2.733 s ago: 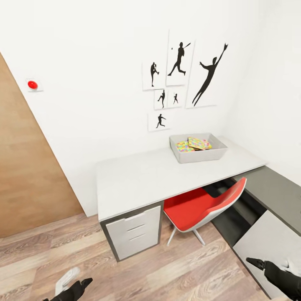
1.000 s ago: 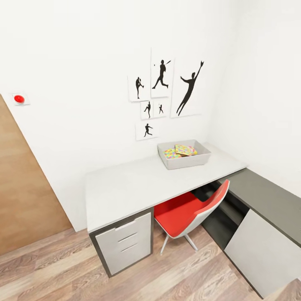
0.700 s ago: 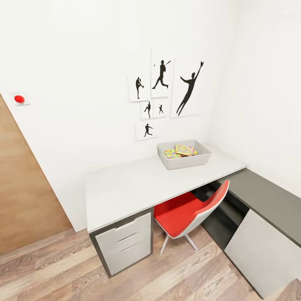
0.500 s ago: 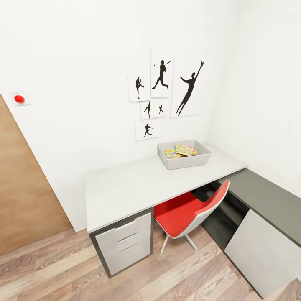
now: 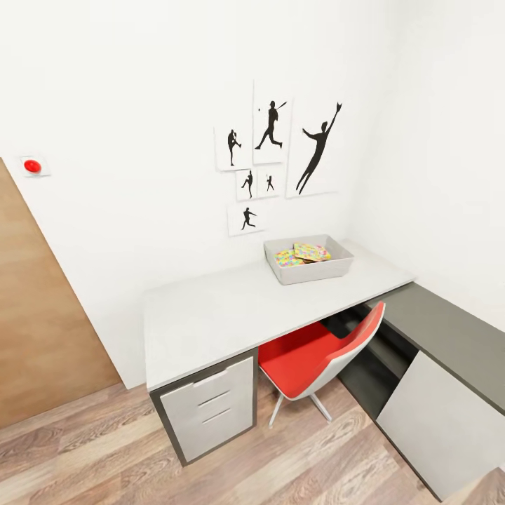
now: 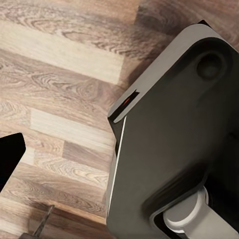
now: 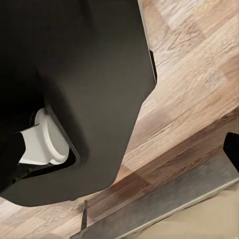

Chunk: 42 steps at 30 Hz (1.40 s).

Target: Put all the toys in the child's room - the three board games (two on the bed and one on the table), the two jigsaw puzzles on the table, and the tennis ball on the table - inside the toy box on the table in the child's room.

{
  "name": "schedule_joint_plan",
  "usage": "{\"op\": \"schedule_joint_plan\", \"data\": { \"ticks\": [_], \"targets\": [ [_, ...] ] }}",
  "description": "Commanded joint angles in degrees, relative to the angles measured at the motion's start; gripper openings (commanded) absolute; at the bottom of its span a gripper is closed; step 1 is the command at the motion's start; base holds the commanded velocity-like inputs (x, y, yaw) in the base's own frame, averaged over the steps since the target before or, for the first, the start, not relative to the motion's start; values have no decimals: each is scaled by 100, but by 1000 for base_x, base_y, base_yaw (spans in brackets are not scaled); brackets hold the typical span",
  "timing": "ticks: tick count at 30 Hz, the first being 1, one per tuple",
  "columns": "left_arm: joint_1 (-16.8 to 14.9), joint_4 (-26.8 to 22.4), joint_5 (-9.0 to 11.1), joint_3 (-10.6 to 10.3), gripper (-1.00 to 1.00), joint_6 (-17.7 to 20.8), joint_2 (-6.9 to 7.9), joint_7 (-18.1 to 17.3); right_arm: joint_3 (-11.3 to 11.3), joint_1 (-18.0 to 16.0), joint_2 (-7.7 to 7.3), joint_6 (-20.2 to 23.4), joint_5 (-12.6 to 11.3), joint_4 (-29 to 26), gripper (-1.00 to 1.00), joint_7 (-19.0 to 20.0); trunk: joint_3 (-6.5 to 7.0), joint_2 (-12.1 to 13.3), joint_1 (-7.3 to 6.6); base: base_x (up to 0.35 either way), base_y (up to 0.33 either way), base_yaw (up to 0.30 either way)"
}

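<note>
1. White walls met in a corner behind the L-shaped desk, and wood-plank flooring was seen in front of it.
2. Six black baseball-player silhouettes were hung on the wall above the tabletop's far edge, and a red button was mounted beside a wooden door panel.
3. The pale grey toy box was set on the tabletop near its far right corner, close to the wall.
4. Two jigsaw puzzles were seen lying inside the toy box, one partly overlapped by the other.
5. A red chair was pushed partly under the tabletop's front edge, between the white drawers and the dark grey wing.
6. In the left wrist view, the robot's dark base was seen over the flooring, with a black shape at the picture's edge; whether the left claw was open or closed could not be told.
7. In the right wrist view, the dark base was likewise shown above the flooring, and the right claw's state could not be told.
</note>
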Motion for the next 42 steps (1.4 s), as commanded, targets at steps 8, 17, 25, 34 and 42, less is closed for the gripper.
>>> {"op": "schedule_joint_plan", "data": {
  "ticks": [8,17,25,34,42],
  "targets": [
    [0,-14,48,-45,100,23,3,29,45,1,-19,33,-49,-18,100,-30,-12,-11,3,0,0,0],
    [1,-14,48,-44,100,23,3,29,42,10,2,32,-48,-16,100,-30,-12,-11,3,0,0,0],
    [1,-14,48,-46,100,23,3,29,47,8,8,32,-48,-17,100,-30,-12,-11,3,0,0,0],
    [2,-14,48,-46,100,23,3,29,48,4,-2,32,-48,-18,100,-30,-12,-11,3,0,0,0],
    [2,-14,48,-47,100,23,3,29,31,10,2,32,-48,-15,100,-30,-12,-11,3,0,0,0]
  ]
}}
